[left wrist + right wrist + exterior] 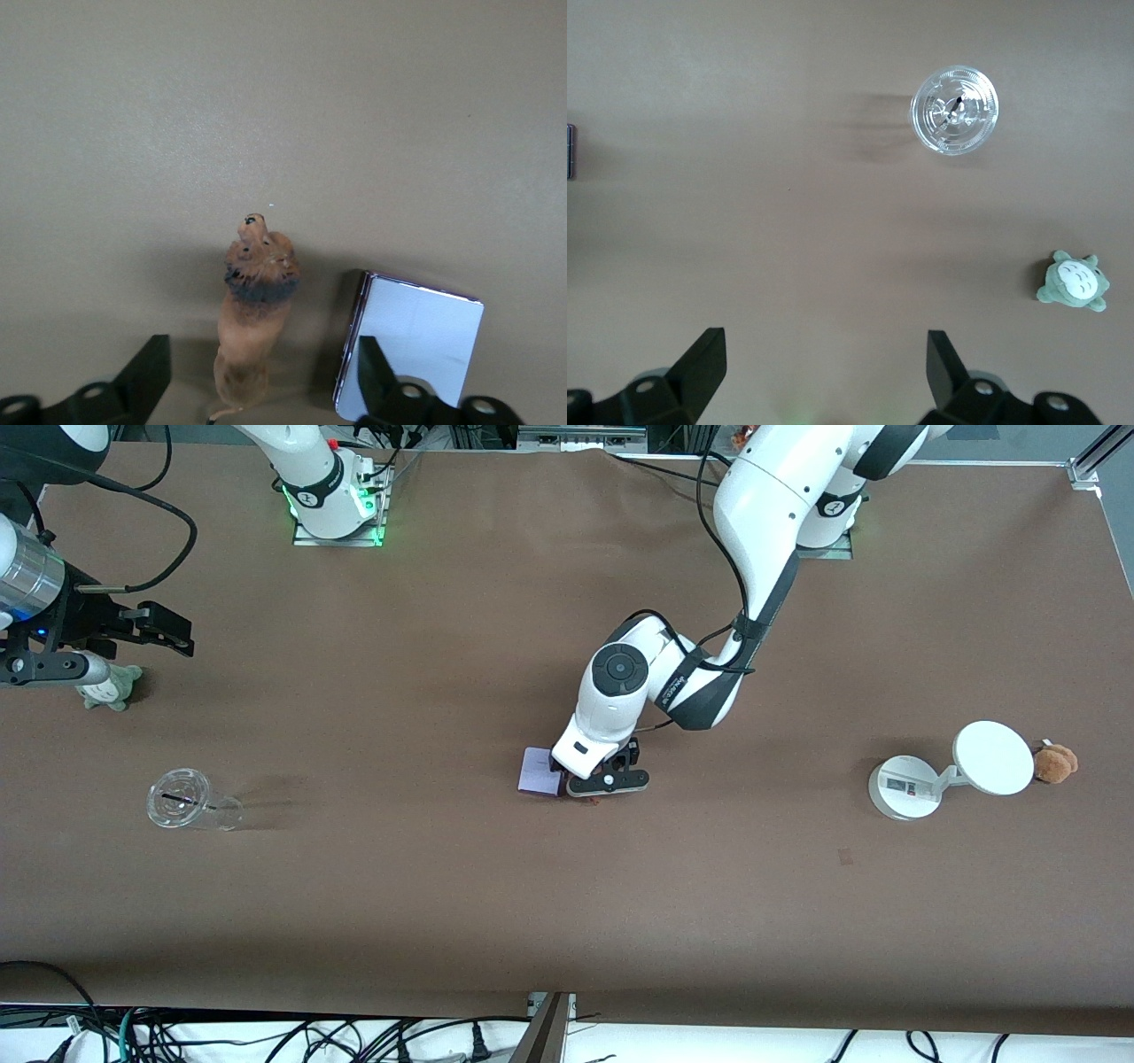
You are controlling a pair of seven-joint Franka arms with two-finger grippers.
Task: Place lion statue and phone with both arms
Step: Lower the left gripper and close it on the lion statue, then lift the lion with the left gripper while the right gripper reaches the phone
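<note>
The lion statue, a slim orange-brown figurine with a darker mane band and thin tail, lies lengthwise on the brown table near its middle. Just beside it, apart, the phone lies flat: a pale lavender rectangle with rounded corners and dark edge.

— What do you see toward the right arm's end of the table?
— A clear plastic cup and, farther from the front camera, a grey-green plush.
— And toward the left arm's end?
— You see a white stand with its round disc; a brown plush lies just beside the disc.
</note>
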